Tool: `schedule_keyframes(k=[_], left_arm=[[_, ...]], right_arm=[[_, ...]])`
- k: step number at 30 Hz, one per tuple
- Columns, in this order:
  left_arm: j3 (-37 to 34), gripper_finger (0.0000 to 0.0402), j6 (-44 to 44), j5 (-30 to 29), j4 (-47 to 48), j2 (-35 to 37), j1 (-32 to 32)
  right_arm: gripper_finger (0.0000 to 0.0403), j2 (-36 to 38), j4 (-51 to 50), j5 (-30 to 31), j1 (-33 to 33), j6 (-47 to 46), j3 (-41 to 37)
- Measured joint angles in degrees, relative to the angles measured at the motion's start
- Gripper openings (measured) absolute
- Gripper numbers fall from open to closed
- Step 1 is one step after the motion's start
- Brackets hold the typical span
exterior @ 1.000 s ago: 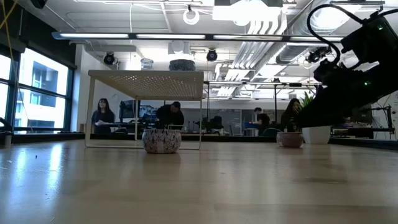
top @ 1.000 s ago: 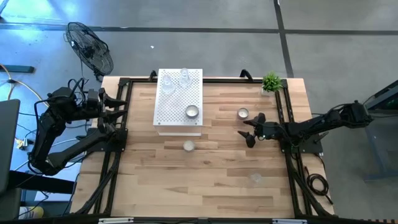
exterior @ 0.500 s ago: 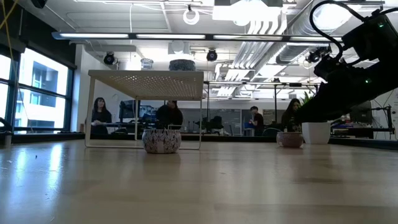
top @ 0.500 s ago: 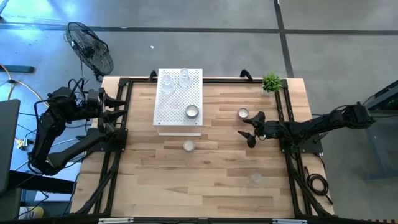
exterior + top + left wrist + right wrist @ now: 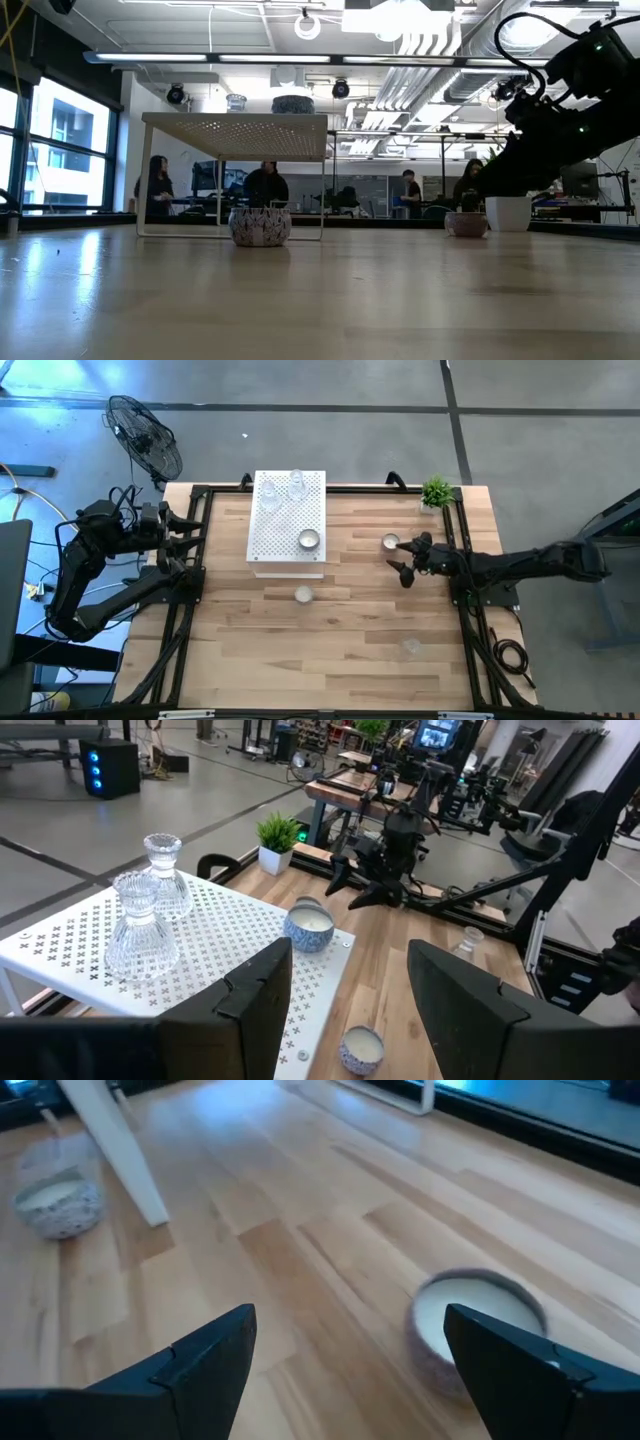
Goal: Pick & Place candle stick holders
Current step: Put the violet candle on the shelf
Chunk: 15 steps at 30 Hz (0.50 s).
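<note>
Your right claw (image 5: 403, 556) hung with its fingers spread wide and empty, the silvery holder (image 5: 390, 542) just beside it, toward the surface's far side.

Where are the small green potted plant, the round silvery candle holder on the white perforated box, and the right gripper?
small green potted plant (image 5: 436, 491), high view, on its leaves
round silvery candle holder on the white perforated box (image 5: 309, 540), high view, on its white centre
right gripper (image 5: 404, 556), high view, between its open jaws

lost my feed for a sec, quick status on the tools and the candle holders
Right tool open, empty, beside silvery holder on table. Left tool open, parked at table's left edge. Three holders, one on white box, none gripped. Nothing blocking.
</note>
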State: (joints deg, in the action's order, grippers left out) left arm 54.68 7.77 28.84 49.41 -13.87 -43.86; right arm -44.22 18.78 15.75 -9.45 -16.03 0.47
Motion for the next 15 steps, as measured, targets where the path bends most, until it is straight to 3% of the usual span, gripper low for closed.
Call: schedule_keyframes(k=[5,15], left_arm=[[0.0,0.0195,0.0,0.0,0.0,0.0,0.0],[0.0,0.0195,-1.5,-0.6,0.0,0.0,0.0]], right_arm=[[0.0318,0.4,-1.5,-2.8,-3.7,-0.4,0.0],[0.0318,0.4,0.2,0.9,-4.8,0.6,0.0]])
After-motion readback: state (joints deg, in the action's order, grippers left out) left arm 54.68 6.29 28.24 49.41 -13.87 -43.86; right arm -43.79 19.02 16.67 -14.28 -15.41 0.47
